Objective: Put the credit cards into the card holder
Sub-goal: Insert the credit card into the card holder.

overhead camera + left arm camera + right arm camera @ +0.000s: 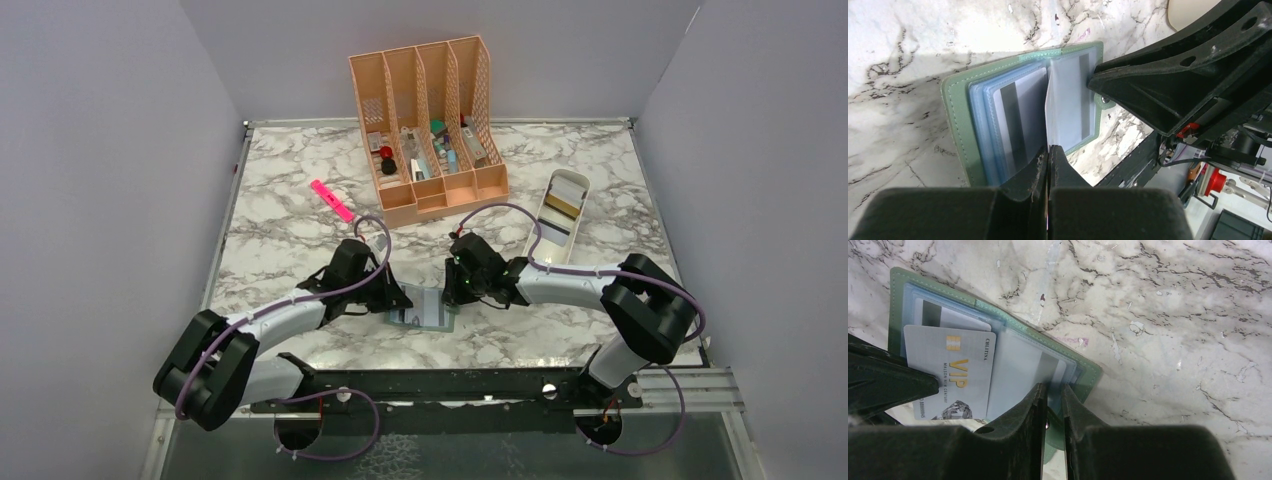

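The card holder (421, 318) lies opened flat on the marble desk (290, 240), near its front edge and between the two arms. Its cover is grey-green with stitched edges, and a stack of clear blue-grey sleeves (979, 125) sits inside. A pale card with a dark stripe shows through one of them.

The left claw (1048, 148) is clenched on a credit card (950, 371) and holds it over the open sleeves. The card is silvery grey, with "VIP" in gold letters and a diamond printed at one corner. From the left wrist it is seen almost edge-on, a thin pale sheet.

The right claw (1053, 388) rests slightly open on the holder's outer edge, where the snap tab (1104, 100) sticks out.

Further back on the right, a white tray (545, 235) holds other cards (566, 203), tan and dark. A peach organizer (430, 120) and a pink highlighter (331, 200) lie beyond.
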{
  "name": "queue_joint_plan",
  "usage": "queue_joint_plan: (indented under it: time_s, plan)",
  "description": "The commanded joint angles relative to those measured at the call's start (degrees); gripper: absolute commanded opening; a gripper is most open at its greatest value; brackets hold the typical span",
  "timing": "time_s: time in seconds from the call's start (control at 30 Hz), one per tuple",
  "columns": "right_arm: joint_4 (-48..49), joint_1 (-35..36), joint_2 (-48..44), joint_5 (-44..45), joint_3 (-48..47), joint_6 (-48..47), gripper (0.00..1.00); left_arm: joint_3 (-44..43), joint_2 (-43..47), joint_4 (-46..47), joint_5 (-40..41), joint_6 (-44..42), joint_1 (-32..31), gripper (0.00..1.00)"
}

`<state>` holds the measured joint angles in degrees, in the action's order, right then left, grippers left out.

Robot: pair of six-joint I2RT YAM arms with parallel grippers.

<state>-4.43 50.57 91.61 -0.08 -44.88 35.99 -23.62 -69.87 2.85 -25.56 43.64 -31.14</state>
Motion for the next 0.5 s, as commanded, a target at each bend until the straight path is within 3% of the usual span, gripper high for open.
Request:
queue_joint_plan:
  time_s: [0.0,0.47]
  plan:
    - [0.5,0.3,1.3,0.9,0.6,0.2,0.23,2.1,-0.7,2.6,-2.4,0.2,0.2,0.0]
    - [-0.3,0.3,1.7,0.6,-0.4,0.1,0.23,1.5,-1.8,3.3,-1.2,-0.4,0.2,0.0]
